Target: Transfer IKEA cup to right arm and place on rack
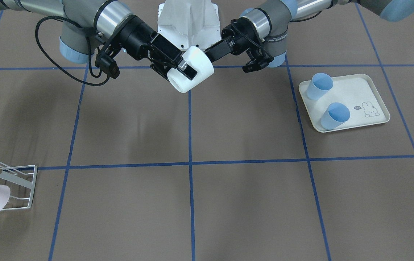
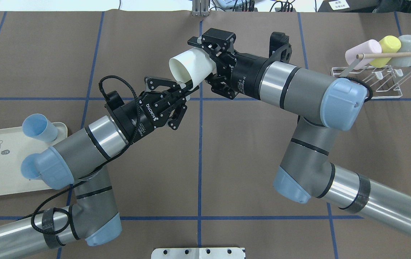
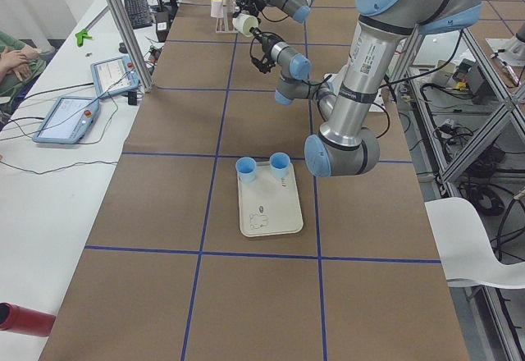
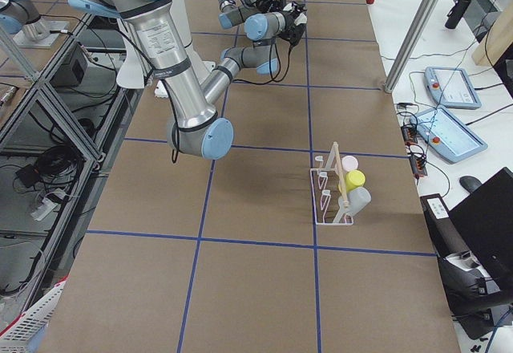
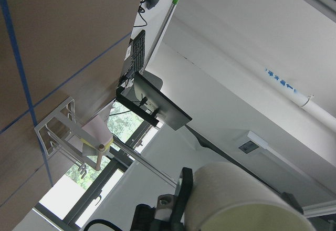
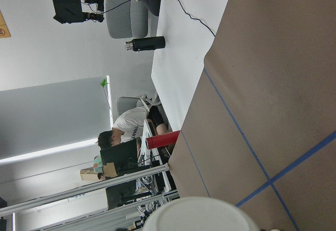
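The white IKEA cup (image 2: pixel 190 69) hangs in mid-air over the table's centre line, lying on its side between both arms. The right arm's gripper (image 2: pixel 208 64) straddles the cup's closed end, and one black finger (image 1: pixel 188 71) lies along the cup's outer wall; it is not yet shut on the cup. My left gripper (image 2: pixel 188 88) comes in from below with its fingers drawn close together, pinched on the cup's wall near the rim. The cup (image 5: pixel 236 199) fills the bottom of the left wrist view. The white wire rack (image 2: pixel 373 84) stands at the far right.
A pink cup (image 2: pixel 362 52), a yellow cup (image 2: pixel 389 46) and a grey cup (image 2: pixel 407 48) lean on the rack under its wooden dowel (image 2: pixel 396 54). A cream rabbit-print tray (image 1: pixel 364 96) on my left side holds two blue cups (image 1: pixel 320 86). Brown table with blue tape lines.
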Robot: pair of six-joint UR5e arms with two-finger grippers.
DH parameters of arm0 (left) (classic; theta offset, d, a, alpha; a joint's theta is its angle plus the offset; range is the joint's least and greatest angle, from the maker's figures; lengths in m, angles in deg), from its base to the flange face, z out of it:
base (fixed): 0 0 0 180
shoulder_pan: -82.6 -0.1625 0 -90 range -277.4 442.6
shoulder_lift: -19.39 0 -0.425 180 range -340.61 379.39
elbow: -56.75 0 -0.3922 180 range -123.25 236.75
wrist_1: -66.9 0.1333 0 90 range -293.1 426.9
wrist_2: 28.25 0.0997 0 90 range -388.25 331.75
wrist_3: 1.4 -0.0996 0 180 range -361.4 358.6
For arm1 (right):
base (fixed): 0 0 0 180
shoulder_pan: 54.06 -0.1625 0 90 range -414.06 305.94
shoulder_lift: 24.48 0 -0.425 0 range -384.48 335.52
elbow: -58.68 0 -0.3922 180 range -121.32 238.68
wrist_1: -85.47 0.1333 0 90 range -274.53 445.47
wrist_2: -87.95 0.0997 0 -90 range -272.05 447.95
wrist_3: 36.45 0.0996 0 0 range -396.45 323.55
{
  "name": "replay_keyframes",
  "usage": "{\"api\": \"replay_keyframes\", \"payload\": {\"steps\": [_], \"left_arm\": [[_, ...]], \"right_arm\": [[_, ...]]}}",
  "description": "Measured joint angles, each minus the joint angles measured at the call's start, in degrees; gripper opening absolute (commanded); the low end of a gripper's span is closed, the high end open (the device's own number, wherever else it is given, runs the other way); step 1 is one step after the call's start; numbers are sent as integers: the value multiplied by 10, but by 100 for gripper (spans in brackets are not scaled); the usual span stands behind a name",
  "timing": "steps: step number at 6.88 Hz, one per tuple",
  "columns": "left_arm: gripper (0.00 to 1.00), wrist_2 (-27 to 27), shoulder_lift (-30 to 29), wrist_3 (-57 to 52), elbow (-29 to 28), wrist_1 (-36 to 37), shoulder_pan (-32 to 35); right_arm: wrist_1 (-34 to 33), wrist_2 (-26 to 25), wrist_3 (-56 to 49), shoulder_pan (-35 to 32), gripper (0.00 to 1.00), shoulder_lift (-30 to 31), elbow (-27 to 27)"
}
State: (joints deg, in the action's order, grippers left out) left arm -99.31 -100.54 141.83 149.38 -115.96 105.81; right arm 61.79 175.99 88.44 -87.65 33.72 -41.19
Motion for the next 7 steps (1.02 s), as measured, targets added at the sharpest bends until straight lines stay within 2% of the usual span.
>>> {"api": "replay_keyframes", "payload": {"steps": [4, 7], "left_arm": [[100, 0, 6, -1, 6, -3, 4], [100, -1, 10, -15, 5, -5, 6]], "right_arm": [[6, 0, -6, -8, 0, 4, 1], [3, -15, -46, -46, 0, 9, 18]]}}
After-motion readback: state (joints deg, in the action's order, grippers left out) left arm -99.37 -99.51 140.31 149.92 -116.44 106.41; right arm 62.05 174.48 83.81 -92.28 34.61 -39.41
